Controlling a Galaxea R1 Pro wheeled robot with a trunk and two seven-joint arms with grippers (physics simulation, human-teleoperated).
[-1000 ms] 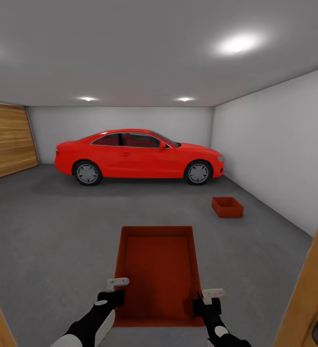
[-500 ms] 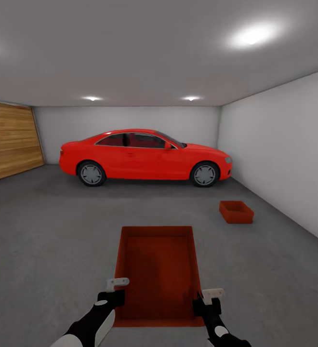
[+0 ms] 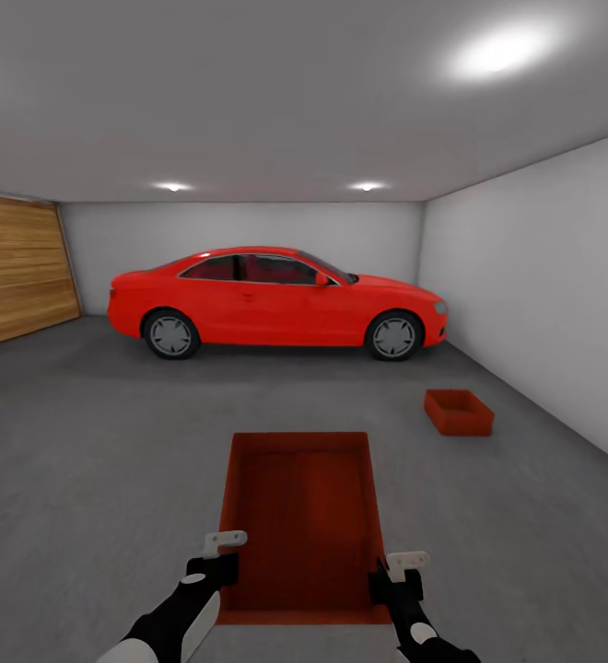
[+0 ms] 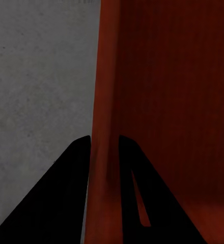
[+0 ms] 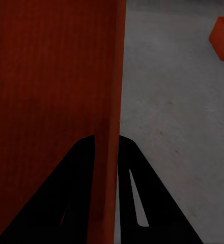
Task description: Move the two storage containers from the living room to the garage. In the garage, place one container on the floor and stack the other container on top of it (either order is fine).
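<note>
Storage container one [image 3: 302, 520]: red-orange, open-topped, carried low in front of the robot by both arms, above the dark grey concrete floor [image 3: 92, 442] of the garage. Left gripper [image 3: 219, 560] pinches the container's left wall near its close corner; in the left wrist view the two dark fingers [image 4: 66, 198] sit on either side of the thin red wall [image 4: 104, 127]. Right gripper [image 3: 394, 575] grips the right wall the same way, fingers [image 5: 74, 198] straddling the wall [image 5: 112, 101] in the right wrist view. Second storage container [image 3: 459, 412] rests on the floor ahead and to the right, close to the light grey side wall [image 3: 543, 295], well apart from the carried one. Red car [image 3: 276, 302] parked across the far end. Wood-panelled surface [image 3: 18, 276] on the left.
</note>
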